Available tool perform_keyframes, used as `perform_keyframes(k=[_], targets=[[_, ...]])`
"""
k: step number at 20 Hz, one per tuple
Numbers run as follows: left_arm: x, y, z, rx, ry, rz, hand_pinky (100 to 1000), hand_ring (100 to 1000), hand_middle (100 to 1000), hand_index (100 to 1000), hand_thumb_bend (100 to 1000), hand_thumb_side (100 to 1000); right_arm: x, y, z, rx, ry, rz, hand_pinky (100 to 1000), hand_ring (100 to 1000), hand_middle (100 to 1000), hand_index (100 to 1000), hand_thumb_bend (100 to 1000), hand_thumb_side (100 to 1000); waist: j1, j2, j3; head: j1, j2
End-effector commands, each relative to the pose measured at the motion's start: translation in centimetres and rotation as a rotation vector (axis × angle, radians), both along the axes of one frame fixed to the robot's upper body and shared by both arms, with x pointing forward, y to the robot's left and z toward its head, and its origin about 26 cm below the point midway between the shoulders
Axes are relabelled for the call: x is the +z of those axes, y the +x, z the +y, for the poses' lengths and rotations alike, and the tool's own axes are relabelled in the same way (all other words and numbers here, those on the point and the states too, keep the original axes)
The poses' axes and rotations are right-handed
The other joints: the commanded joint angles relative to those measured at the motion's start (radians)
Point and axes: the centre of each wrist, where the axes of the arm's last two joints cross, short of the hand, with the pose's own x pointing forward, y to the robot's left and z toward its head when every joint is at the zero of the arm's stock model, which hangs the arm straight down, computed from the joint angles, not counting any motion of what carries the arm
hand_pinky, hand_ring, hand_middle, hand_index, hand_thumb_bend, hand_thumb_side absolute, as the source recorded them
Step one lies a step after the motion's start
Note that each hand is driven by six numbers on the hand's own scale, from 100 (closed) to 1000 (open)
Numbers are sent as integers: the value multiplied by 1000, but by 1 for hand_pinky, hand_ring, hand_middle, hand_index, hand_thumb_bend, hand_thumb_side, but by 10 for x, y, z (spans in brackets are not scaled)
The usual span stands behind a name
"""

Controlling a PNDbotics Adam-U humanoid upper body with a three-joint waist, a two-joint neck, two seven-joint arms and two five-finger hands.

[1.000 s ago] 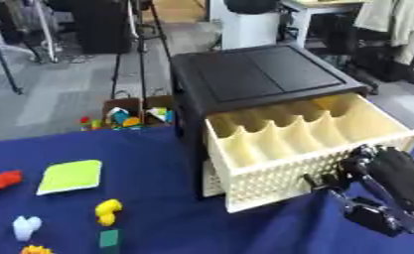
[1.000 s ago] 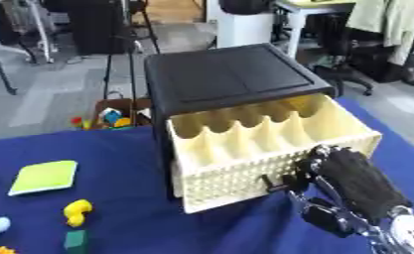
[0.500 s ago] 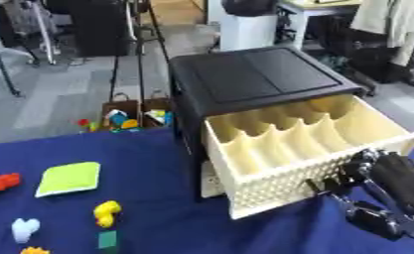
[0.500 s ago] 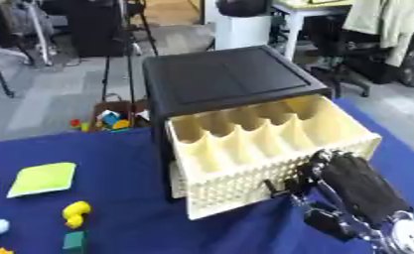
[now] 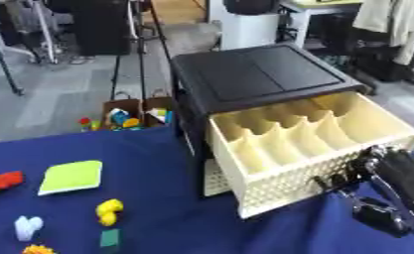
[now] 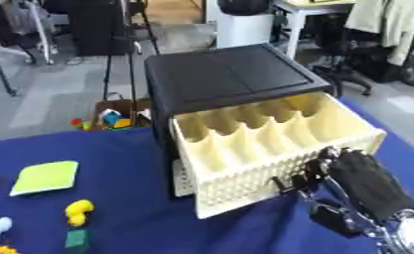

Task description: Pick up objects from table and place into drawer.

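Right, the cream drawer (image 6: pixel 271 163) stands pulled well out of the black cabinet (image 6: pixel 227 77), its scalloped dividers showing and every slot looking empty from here. The robot's right hand (image 6: pixel 358 183) is down at the drawer's perforated front, fingers curled in against the lattice face near its right end, and it looks hooked on the front, though I can't quite see what the fingertips catch. No left hand anywhere in sight. Over on the blue table (image 5: pixel 158 223), well apart from the drawer, the pieces wait on the left side: a flat lime-green pad (image 5: pixel 71 176), a small yellow toy (image 5: pixel 110 211) just below it, a little dark green block (image 5: pixel 111 238), a white lump (image 5: pixel 28 227), something red (image 5: pixel 1 182) at the far edge, and an orange bit (image 5: pixel 36 249) peeking in at the bottom. None has gone in yet, so I'd say the picking has not begun. How will they handle? My guess is that they're light plastic, rigid, nothing breakable. The yellow toy is knobbly and should take a pinch across its narrow middle. The green block is low and small, so the fingers need to close on its opposite sides. The pad is the awkward one, lying flat; I'd lift it by an edge. Beyond the table sits a bag of toys (image 5: pixel 127 116) on the floor.
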Motion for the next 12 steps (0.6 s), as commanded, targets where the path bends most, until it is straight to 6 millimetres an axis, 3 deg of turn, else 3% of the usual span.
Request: perform_keyframes(k=[1, 12], targets=[[8, -3, 2, 2, 21, -23, 688, 781, 819, 857, 339, 1000, 12, 1, -3, 7, -23, -34, 300, 300, 202, 242, 275, 175, -4, -22, -1, 0, 1], [7, -3, 2, 2, 23, -20, 688, 782, 819, 857, 337, 1000, 11, 2, 2, 83, 2, -8, 299, 289, 196, 239, 290, 169, -9, -30, -9, -4, 3]])
